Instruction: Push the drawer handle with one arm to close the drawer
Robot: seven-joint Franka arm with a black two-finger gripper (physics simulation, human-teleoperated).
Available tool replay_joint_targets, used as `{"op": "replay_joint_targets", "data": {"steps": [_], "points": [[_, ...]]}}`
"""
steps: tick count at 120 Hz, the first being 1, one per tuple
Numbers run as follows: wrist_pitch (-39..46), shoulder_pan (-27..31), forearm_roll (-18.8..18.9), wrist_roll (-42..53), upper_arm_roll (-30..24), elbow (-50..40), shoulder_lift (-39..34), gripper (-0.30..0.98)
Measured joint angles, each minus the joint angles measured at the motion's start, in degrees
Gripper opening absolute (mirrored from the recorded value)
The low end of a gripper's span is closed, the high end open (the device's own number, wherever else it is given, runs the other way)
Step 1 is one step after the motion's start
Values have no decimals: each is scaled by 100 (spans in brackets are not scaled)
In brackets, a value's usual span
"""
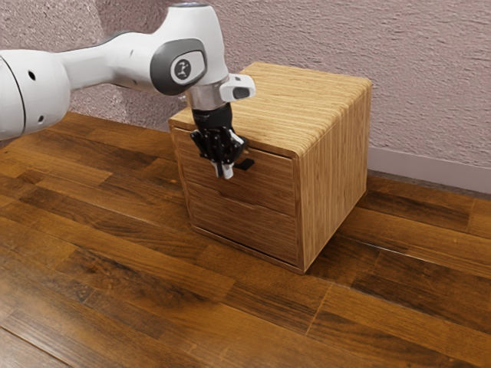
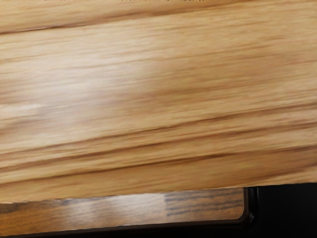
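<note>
pincer [image 1: 223, 172] closed, tips together, just beside the black drawer handle [image 1: 245, 164], touching or not unclear.

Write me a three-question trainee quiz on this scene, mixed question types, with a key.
1. Multiple choice: The gripper is in front of which part of the cabinet? (a) lower drawer (b) upper drawer (c) back panel
2. True or false: The upper drawer stands wide open.
3. Fill in: The handle is coloured ____.

Key: 1 b; 2 false; 3 black.
</note>
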Motion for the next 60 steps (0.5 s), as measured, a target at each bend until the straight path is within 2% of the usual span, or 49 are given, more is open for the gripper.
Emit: {"op": "replay_joint_targets", "data": {"steps": [10, 16, 25, 33, 45, 60], "points": [[-9, -2, -39, 15, -32, 5, -194, -3], [-42, 29, -51, 18, -122, -208, -729, -7], [-399, 69, -110, 29, -287, -452, -1639, 8], [-946, 54, -159, 41, -422, -480, -2135, 23], [-1750, 37, -269, 57, -388, -452, -2437, 40], [-2352, 122, -337, 127, -212, -401, -2486, 53]]}}
